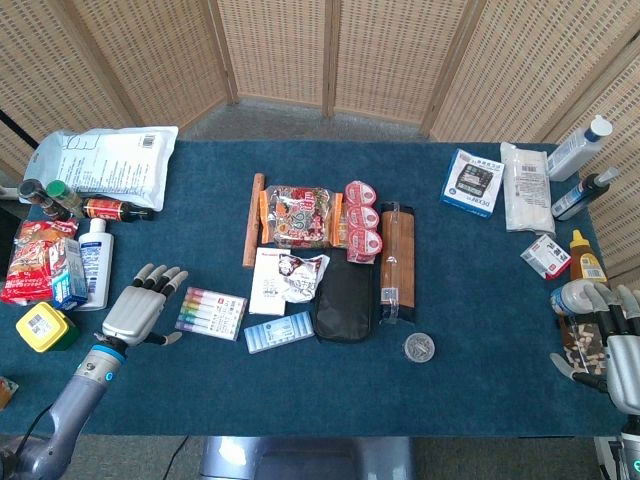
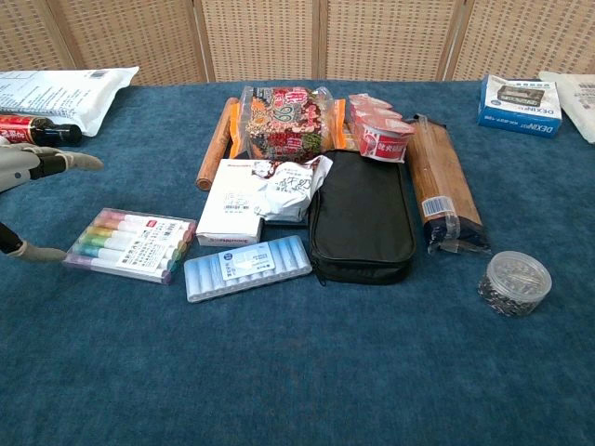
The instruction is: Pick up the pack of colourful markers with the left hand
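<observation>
The left hand (image 1: 138, 310) hovers over the blue table (image 1: 470, 300) with its fingers (image 1: 158, 277) spread apart and nothing in them. The pack of colourful markers (image 1: 211, 313) lies flat just beyond the thumb side of those fingers, close beside them but not touching as far as I can see. In the chest view only the fingertips (image 2: 79, 162) and the thumb reach in from the left edge, one above and one below the near end of the pack. On the far side of the markers from the fingers sits a pale blue case (image 1: 279, 332), and past that a black pouch (image 1: 344, 299). Behind the hand lies a white bottle (image 1: 96, 258). The right hand (image 1: 612, 335) hovers at the table's far right edge, fingers loose and apart, grasping nothing.
</observation>
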